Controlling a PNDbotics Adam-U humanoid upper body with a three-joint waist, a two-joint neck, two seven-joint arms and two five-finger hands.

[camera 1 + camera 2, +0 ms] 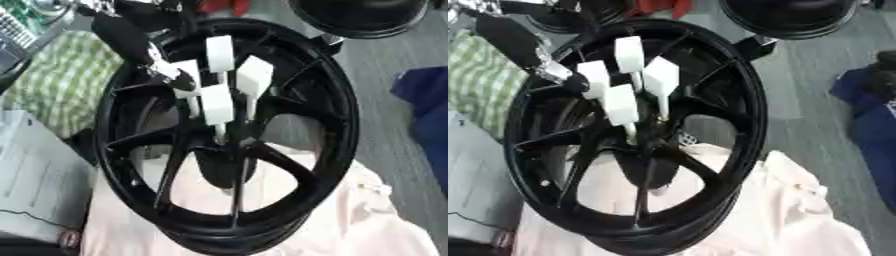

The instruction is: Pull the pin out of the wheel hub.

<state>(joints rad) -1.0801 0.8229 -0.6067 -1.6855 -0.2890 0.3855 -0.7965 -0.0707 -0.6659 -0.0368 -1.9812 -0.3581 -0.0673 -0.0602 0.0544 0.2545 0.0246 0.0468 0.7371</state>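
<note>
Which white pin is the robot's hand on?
Find the big black wheel. Four white pins stick out of its hub. The left hand comes from the upper left and touches the leftmost pin; the other three stand free.

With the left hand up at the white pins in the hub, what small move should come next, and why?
Probably close the left hand round the nearest white pin and draw it straight out along its stem. Four white pins stand seated in the centre of the black wheel hub, none yet out. The hand is already against the upper-left one, though whether its fingers grip it cannot be told. The right hand is just in view at the right edge.
</note>
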